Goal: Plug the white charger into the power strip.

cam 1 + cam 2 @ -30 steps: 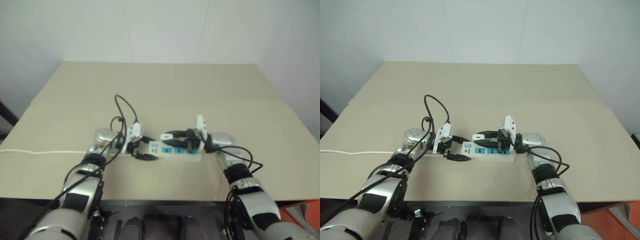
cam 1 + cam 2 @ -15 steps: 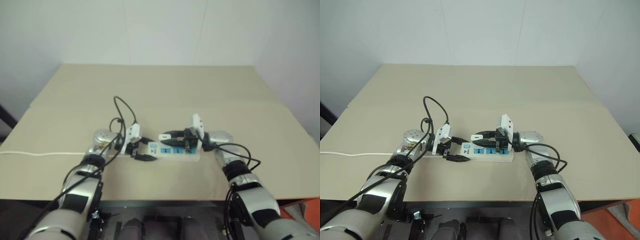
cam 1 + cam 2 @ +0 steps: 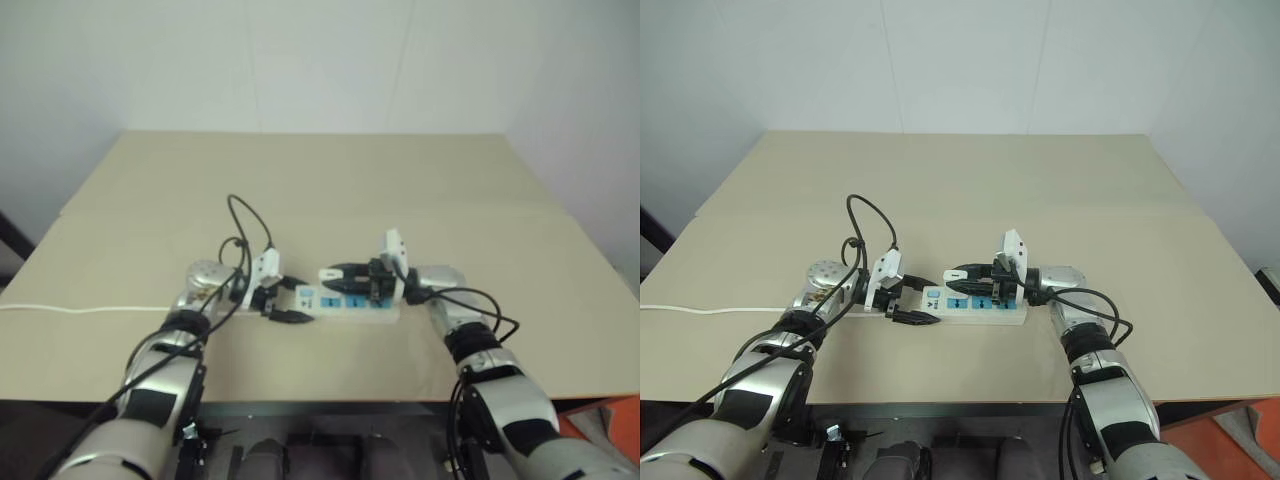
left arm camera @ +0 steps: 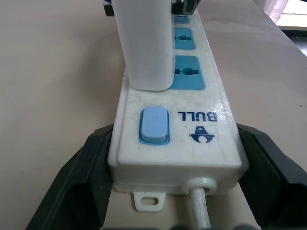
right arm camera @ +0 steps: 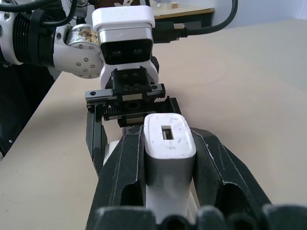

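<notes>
Now our left gripper (image 4: pixel 172 191) holds the strip (image 4: pixel 211 120) (unmoved), and our right gripper (image 5: pixel 168 158) squeezes the charger (image 5: pixel 169 136), nearly in.

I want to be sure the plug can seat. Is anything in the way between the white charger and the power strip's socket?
Nothing visible. The right gripper holds the white charger standing on the power strip at the socket nearest the switch, while the left gripper clamps the strip's switch end.
</notes>
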